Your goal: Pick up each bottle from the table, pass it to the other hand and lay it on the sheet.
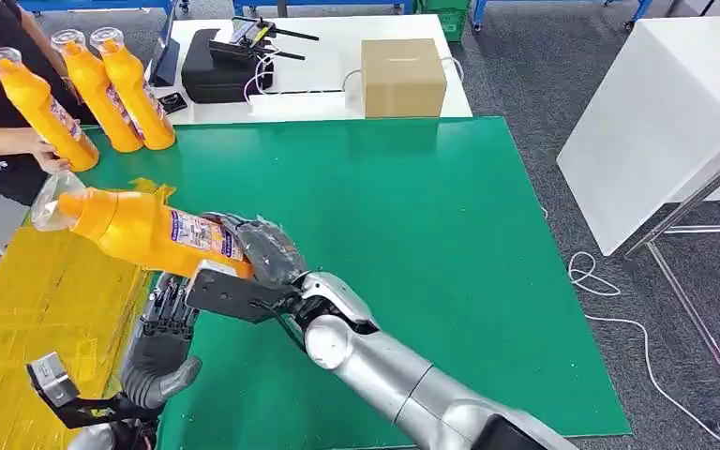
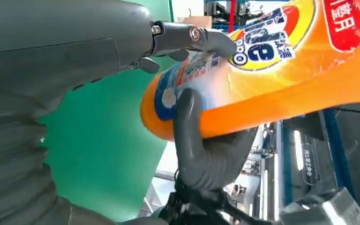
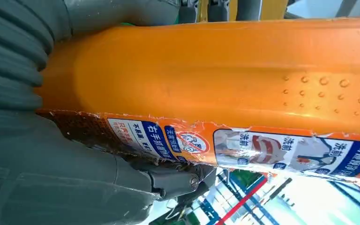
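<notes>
Bottles: one in right hand, three standing.

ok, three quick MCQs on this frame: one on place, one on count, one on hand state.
1. The held bottle hangs over:
A the cardboard box
B the edge where the yellow sheet meets the green mat
C the floor

2. Orange bottles by the person's hand:
A one
B five
C three

3. The right hand:
A grips the bottle's base
B is open
C rests on the mat

Answers: 1 B, head view shows it there. 2 C, three at the mat's far corner. 3 A, fingers wrap the base.
</notes>
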`<state>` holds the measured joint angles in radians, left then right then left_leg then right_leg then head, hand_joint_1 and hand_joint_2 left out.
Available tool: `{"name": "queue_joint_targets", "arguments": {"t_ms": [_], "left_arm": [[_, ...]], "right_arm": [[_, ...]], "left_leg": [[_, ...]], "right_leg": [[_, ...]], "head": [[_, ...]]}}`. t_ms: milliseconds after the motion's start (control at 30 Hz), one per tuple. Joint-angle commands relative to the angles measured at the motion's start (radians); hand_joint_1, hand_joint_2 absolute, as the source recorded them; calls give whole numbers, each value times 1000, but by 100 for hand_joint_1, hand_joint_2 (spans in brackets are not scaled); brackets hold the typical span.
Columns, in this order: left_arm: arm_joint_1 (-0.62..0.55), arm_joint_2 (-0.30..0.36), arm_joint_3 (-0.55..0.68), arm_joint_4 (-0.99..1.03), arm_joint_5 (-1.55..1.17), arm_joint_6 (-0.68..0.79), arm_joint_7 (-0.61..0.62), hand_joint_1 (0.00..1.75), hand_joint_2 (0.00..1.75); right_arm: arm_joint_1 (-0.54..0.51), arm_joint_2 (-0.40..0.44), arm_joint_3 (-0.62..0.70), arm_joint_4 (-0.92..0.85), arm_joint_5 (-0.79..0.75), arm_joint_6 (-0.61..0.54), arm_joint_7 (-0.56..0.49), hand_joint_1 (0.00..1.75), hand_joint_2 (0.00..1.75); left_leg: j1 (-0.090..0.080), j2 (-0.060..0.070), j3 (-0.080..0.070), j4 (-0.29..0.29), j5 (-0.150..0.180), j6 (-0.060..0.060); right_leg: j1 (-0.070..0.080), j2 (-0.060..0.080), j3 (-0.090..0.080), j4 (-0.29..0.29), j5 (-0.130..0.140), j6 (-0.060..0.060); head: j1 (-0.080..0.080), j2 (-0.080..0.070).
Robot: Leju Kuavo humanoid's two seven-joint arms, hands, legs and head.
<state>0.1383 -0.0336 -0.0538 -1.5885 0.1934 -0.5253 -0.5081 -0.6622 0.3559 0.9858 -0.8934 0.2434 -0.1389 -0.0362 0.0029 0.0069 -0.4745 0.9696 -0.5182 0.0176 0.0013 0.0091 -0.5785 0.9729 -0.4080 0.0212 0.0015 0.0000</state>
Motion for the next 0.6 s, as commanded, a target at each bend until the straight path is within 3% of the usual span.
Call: {"name": "queue_joint_targets", "arguments": {"t_ms": [33, 467, 600], "left_arm": [[-26, 11, 18, 40, 4, -1, -7, 0, 175], [29, -20, 155, 14, 37, -37, -28, 0, 175], [33, -32, 187, 10, 48, -53, -24, 0, 175]], "right_arm": [[22, -7, 168, 33, 35, 22, -35, 175, 175], [140, -40, 128, -75, 209, 73, -79, 175, 175], [171, -41, 144, -71, 238, 84, -94, 168, 175]], "left_leg": [[1, -2, 4, -3, 0, -1], [1, -1, 4, -2, 0, -1], [3, -1, 4, -3, -1, -1]], "right_leg": [[1, -2, 4, -3, 0, 0], [2, -1, 4, -3, 0, 1], [3, -1, 5, -3, 0, 0]], "head": [[0, 0], [0, 0], [0, 0]]}}
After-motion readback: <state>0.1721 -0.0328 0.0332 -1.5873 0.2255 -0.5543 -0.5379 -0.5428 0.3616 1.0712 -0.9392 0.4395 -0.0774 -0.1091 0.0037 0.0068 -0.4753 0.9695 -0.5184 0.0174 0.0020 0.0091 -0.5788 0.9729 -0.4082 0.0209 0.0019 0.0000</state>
